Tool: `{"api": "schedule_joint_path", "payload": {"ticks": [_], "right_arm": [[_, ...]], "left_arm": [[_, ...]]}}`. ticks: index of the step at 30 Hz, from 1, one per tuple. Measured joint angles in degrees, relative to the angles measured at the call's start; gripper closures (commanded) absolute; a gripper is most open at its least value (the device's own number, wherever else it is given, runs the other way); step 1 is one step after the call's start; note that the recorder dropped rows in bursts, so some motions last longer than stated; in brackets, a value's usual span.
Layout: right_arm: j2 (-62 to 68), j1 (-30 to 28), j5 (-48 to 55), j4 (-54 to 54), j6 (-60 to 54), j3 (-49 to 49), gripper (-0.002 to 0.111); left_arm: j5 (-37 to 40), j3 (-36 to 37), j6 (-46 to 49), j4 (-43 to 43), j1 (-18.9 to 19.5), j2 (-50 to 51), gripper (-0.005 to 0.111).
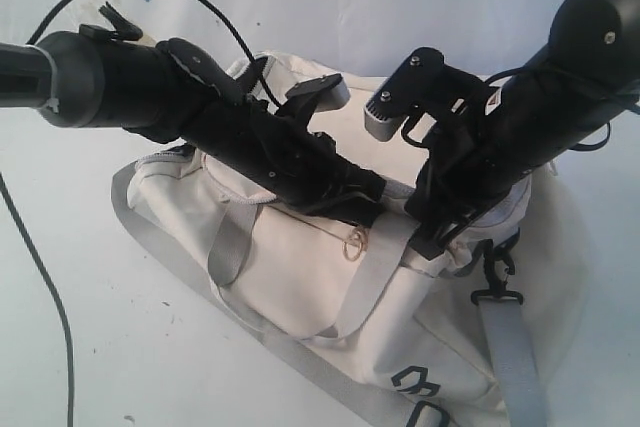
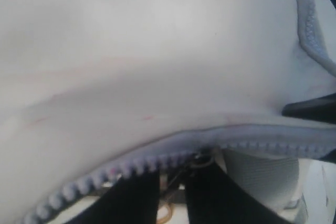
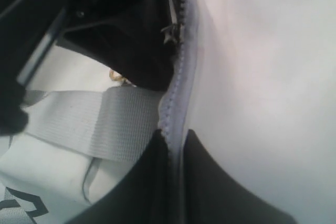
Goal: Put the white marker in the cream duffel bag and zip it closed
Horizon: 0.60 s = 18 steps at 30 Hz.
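The cream duffel bag (image 1: 290, 267) lies on the white table with both arms bent over its top. My left gripper (image 1: 375, 205) (image 2: 172, 174) sits at the grey zipper (image 2: 105, 177), its fingers drawn close on the zipper pull (image 2: 202, 158) and its thin wire loop. A brass ring (image 1: 355, 244) hangs from that loop. My right gripper (image 1: 432, 242) (image 3: 176, 135) is shut on the bag's zipper edge (image 3: 181, 77), pinching the grey tape. The white marker is out of view.
A grey webbing handle (image 1: 228, 247) (image 3: 100, 124) lies across the bag's side. The grey shoulder strap (image 1: 515, 357) with a black clip (image 1: 497, 287) trails to the front right. A black cable (image 1: 40, 277) runs along the table at the left.
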Motion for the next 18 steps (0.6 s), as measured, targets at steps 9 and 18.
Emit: {"api": "schedule_joint_path", "payload": {"ticks": [9, 18], "right_arm": [[0.00, 0.00, -0.06, 0.66, 0.00, 0.00, 0.108], [0.00, 0.00, -1.48, 2.95, 0.10, 0.00, 0.108]], "left_arm": [[3.71, 0.00, -0.99, 1.70, 0.75, -0.10, 0.107], [5.86, 0.00, -12.87, 18.30, 1.55, -7.12, 0.107]]}}
